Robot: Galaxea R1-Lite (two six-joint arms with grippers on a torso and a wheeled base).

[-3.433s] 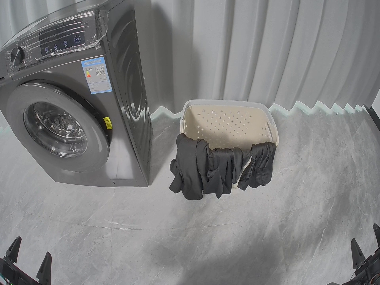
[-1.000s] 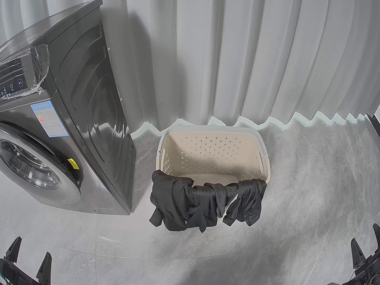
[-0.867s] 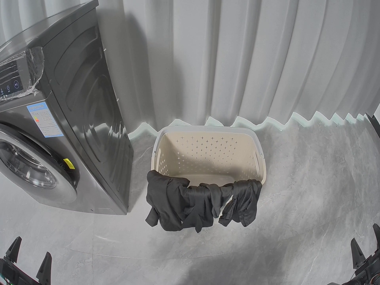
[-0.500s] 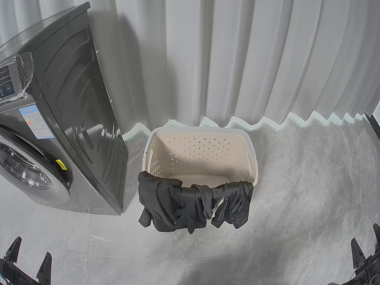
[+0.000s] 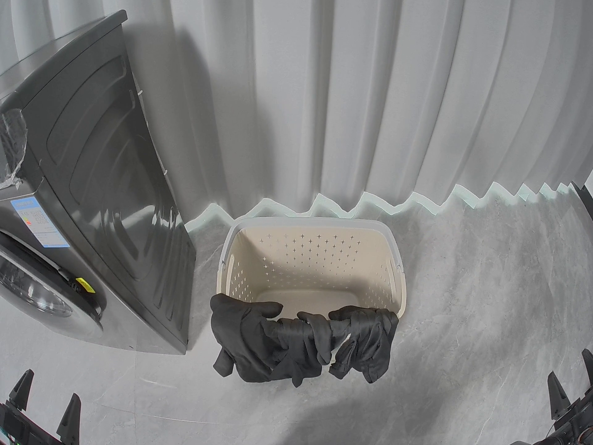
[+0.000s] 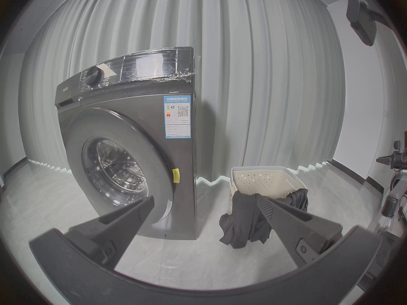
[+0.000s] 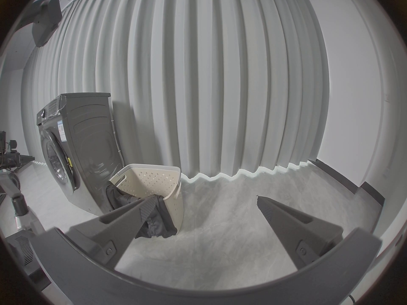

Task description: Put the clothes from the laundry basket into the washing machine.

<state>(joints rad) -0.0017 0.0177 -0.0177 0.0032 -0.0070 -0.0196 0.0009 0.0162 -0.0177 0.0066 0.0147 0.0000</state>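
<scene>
A cream laundry basket [image 5: 395, 261] [image 6: 263, 178] [image 7: 169, 181] stands on the floor by the curtain. Dark grey clothes [image 5: 290, 344] [image 6: 243, 221] [image 7: 159, 223] hang over its near rim and down its outside. Left of it stands the grey washing machine [image 5: 92, 217] [image 6: 127, 149] [image 7: 80, 149] with its round door [image 6: 114, 168] shut. My left gripper [image 5: 43, 403] [image 6: 205, 204] is low at the near left, open and holding nothing. Low at the near right, my right gripper [image 5: 571, 381] [image 7: 205, 206] is also open with nothing in it. Both are well short of the basket.
White pleated curtains [image 5: 346, 81] run along the back behind the basket and the washer. Bare grey stone floor [image 5: 494, 292] spreads to the right of the basket and in front of it. A narrow gap separates the washer's side from the basket.
The whole head view has shifted: the basket now sits nearer and more central, and the washer has slid toward the left edge. Both grippers keep the same place and stay open.
</scene>
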